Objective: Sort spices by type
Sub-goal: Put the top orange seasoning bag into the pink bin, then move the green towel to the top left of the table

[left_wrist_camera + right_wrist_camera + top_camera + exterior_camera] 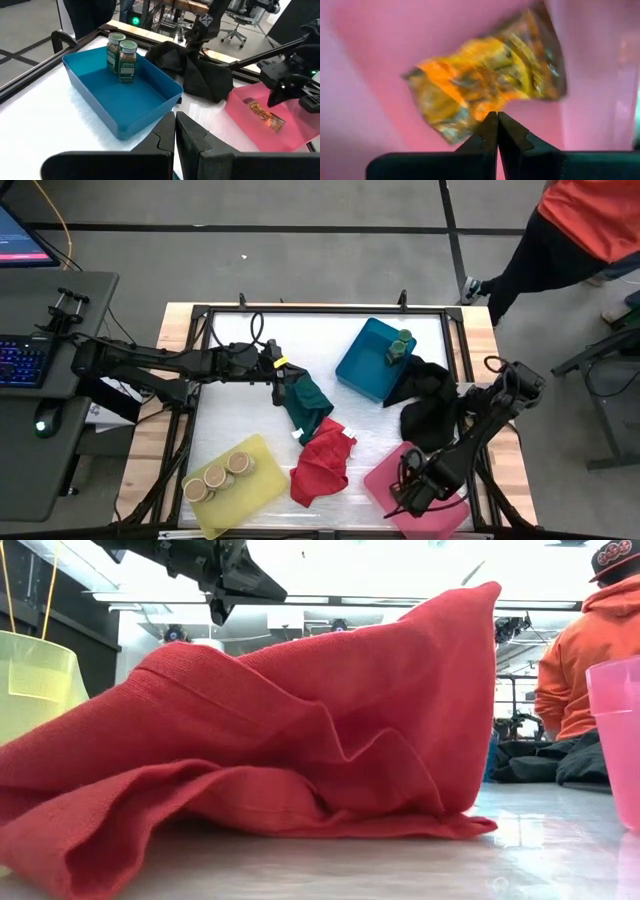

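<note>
My left gripper (289,384) (175,131) is raised over the table's middle, shut and empty, above the green cloth (306,406), which lies on the table. My right gripper (412,488) (496,117) is shut and points down into the pink tray (440,515). It hovers just above a brown-and-orange packet (485,85) (263,114) that lies flat on the tray floor. Two green-lidded jars (400,346) (122,54) stand in the blue tray (125,100). Three tan-lidded jars (215,476) stand in the yellow tray (255,485). My left gripper holds nothing and points nearly sideways. In the left wrist view, only a sliver of teal shows beneath the fingers. The cloth lies on the table below, and its near end (312,428) is by the red cloth.
A crumpled red cloth (322,462) (300,740) lies at the near middle and fills the low view. A black cloth (430,405) (197,75) sits between the blue and pink trays. A person in orange (585,215) stands beyond the table's far right corner.
</note>
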Motion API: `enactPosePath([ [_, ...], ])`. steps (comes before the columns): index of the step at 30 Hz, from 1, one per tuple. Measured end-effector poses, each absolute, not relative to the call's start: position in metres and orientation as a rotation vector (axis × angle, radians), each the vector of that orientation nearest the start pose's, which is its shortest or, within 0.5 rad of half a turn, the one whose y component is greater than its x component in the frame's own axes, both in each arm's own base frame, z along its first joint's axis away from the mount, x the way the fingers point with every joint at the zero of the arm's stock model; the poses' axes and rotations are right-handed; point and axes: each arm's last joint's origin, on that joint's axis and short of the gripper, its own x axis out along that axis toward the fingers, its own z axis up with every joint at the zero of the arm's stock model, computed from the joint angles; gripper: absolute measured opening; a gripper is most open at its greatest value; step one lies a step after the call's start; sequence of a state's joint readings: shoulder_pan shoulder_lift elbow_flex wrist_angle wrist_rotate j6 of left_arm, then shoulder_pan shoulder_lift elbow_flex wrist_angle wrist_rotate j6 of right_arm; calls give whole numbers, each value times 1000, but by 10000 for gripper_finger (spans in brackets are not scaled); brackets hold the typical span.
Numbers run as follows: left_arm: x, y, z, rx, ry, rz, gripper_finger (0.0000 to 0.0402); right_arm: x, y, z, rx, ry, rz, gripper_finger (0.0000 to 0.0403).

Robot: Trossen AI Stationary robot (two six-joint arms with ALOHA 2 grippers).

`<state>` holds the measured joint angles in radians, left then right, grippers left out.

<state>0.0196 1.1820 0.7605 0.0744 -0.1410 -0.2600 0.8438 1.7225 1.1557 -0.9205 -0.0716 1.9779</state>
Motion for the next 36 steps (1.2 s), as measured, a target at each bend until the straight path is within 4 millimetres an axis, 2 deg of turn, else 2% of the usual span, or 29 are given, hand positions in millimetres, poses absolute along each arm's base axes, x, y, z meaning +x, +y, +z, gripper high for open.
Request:
enactPosePath([
  [2,258,9,269,-235,327,203,0,203,233,186,1010,1459,-823,0],
  [5,258,9,269,-235,327,203,0,210,239,188,1132,1372,-804,0],
  [9,258,9,269,-235,328,204,0,213,236,178,1203,1287,-853,0],
  [15,258,9,269,-235,329,204,0,215,237,153,1207,1321,-907,0],
  [21,258,9,269,-235,333,204,0,227,231,150,1230,1148,-882,0],
  [26,258,9,268,-235,334,205,0,234,225,151,1191,1142,-850,0],
  [29,258,9,268,-234,335,204,0,236,225,166,1152,1115,-812,0],
  [32,258,9,268,-235,337,205,0,234,223,197,1111,1071,-792,0],
  [36,258,9,267,-234,351,206,0,220,208,232,996,1075,-892,0],
])
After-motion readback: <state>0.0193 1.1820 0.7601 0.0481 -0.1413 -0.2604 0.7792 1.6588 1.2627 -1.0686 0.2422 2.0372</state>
